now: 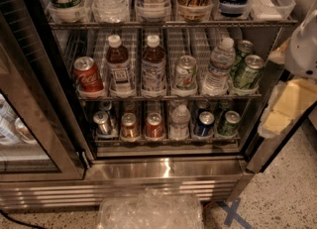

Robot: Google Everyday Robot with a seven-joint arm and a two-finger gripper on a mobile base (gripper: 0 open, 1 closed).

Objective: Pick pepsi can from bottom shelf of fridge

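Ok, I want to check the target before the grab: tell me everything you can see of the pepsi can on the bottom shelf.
The pepsi can is small and dark blue, metal by its look, with its silver pull-tab end turned up toward the camera. It sits at the front rail of the bottom shelf, in the fifth lane from the left, between a clear water bottle and a green can. Nothing grips it: the gripper is outside the fridge, at the right.

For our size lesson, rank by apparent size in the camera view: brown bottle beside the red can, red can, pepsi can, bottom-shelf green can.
1. brown bottle
2. red can
3. pepsi can and green can: alike, not ranked.
The gripper: right edge, outside the fridge.
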